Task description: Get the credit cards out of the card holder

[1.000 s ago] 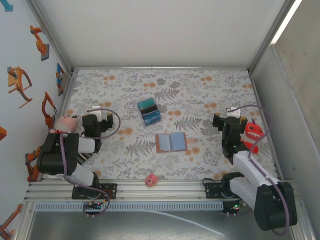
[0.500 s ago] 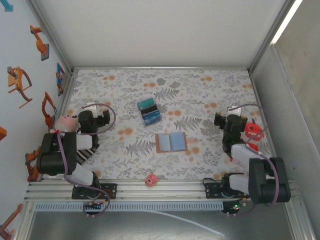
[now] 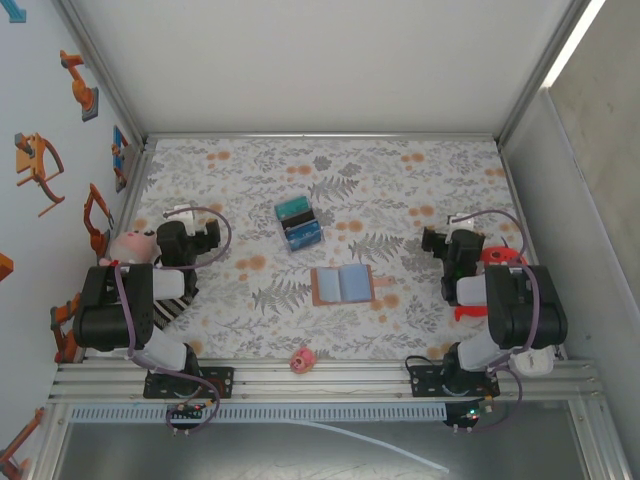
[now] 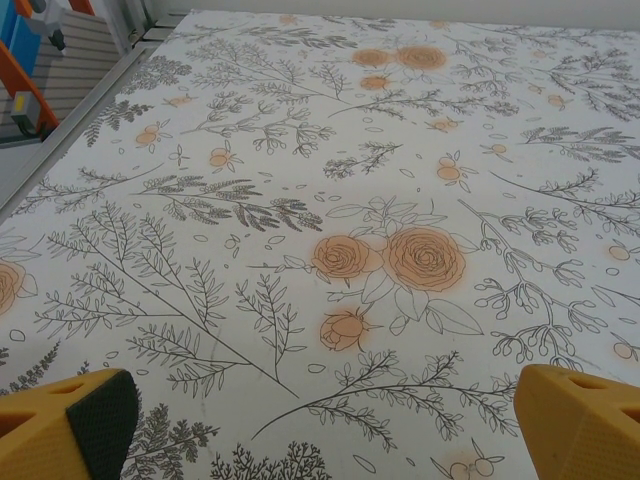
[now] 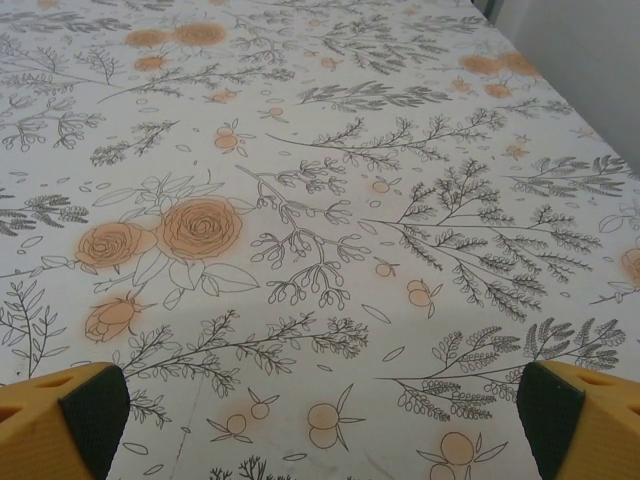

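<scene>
Pink toy (image 3: pixel 302 359), at near edge of floral desk (image 3: pixel 430 175), 7 o'clock of card holder; card holder (image 3: pixel 343 285), lying open and flat mid-desk, pale pockets up; left hand (image 4: pixel 320 430), at its 10 o'clock, fingers spread wide, empty; right hand (image 5: pixel 320 420), at 2 o'clock, likewise spread, empty; credit cards (image 3: pixel 298 223), teal and dark blue, lying together at 11 o'clock, apart from holder.

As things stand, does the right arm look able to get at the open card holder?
Probably yes. The card holder lies open and flat on the floral cloth, to the left of the right gripper. Nothing lies between them, and the jaws are open and empty.
</scene>
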`<act>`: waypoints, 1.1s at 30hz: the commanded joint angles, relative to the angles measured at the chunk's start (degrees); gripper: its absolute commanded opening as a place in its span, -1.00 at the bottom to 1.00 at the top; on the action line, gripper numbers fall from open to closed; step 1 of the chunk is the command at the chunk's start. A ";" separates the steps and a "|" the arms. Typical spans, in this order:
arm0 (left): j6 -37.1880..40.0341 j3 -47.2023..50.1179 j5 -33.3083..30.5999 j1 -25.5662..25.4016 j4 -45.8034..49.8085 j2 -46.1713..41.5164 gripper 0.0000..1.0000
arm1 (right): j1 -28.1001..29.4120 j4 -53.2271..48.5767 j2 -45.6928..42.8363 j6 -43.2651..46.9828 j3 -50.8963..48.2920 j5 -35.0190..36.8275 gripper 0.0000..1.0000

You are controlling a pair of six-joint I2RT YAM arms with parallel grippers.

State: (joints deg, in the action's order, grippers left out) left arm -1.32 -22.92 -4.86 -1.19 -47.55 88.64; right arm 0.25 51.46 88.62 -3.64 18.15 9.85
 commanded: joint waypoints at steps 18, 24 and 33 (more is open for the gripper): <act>-0.76 -0.81 0.60 -0.30 0.44 -0.32 0.94 | -3.24 -0.84 -0.04 0.03 3.82 -10.90 0.98; -0.79 -0.75 0.61 -0.30 0.35 -0.32 0.94 | -3.27 -0.84 -0.07 0.03 3.77 -10.75 0.99; -0.76 -0.75 0.58 -0.30 0.44 -0.33 0.94 | -3.28 -0.84 -0.08 0.00 3.78 -10.73 0.99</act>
State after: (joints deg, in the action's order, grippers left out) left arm -1.32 -22.92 -4.86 -1.19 -47.51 88.64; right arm -2.55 49.87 88.60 -3.99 20.78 -0.64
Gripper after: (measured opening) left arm 0.970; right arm 0.991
